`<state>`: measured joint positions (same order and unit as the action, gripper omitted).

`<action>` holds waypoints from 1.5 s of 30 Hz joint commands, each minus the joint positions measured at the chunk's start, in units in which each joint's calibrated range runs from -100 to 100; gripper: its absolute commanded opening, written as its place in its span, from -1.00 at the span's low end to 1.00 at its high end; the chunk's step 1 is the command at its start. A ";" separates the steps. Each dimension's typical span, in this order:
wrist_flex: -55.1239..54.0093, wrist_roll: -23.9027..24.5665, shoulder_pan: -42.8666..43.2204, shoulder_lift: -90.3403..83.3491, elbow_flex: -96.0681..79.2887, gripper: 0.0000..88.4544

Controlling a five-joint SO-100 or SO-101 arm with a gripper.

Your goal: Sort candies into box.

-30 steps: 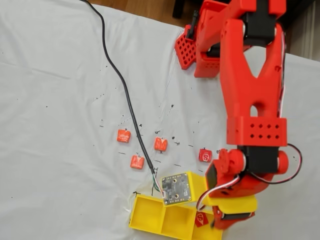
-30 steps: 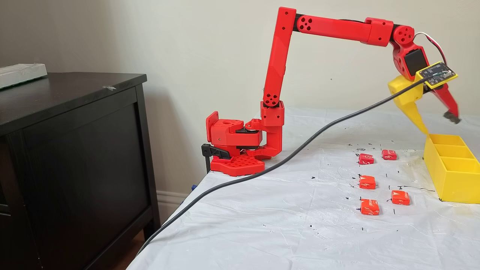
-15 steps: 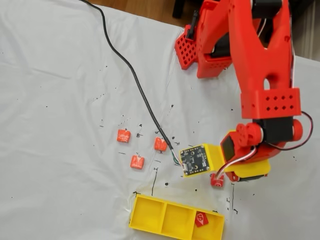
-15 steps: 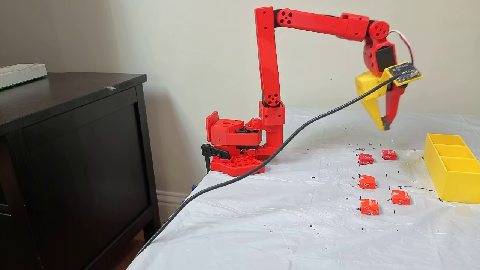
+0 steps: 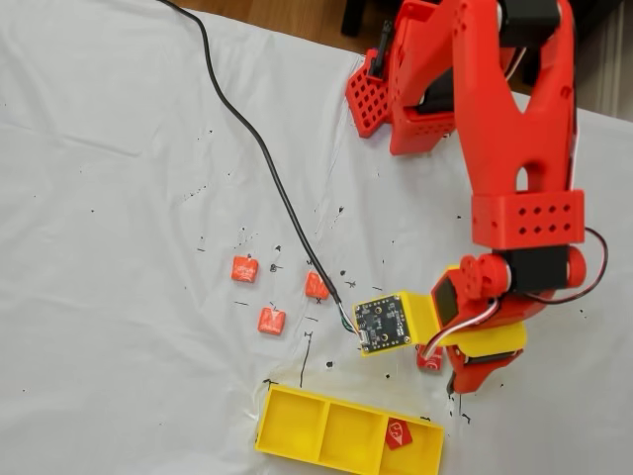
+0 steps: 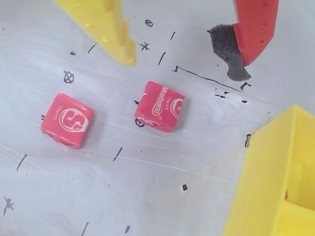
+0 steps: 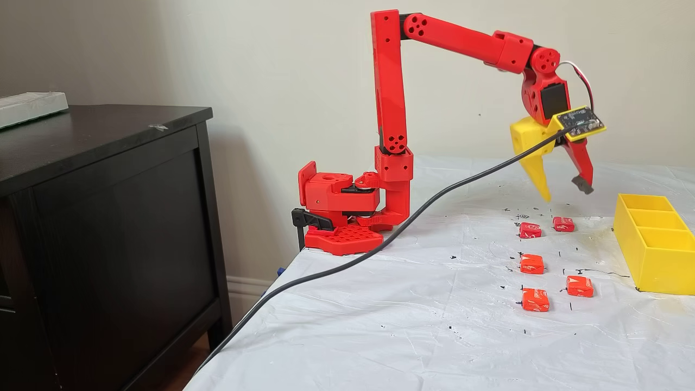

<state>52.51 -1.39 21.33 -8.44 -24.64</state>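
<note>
My pincer [image 6: 189, 56] hangs spread and empty above two candies [image 6: 159, 105] lying near the box [image 6: 266, 196] on the worktop [image 7: 380, 326]. Descending off-centre, I could nudge one candy into its neighbour or against the box wall.

One fixed view looks straight down from above, arm base [image 5: 396, 94] at 1 o'clock, box [image 5: 346, 435] at 6; another stands low beside the table, facing across it, box [image 7: 654, 244] at 3 o'clock; the wrist view hangs close over two candies [image 6: 160, 105]; all share box and candies.
</note>
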 commanded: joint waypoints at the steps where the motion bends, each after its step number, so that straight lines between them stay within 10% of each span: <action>1: -1.06 -0.34 -0.86 0.98 4.11 -0.43; 38: -3.27 -0.39 -0.77 10.31 6.93 -0.53; 45: -3.68 -0.29 -0.50 11.41 7.30 -0.92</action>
<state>49.76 -1.88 19.95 3.18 -21.23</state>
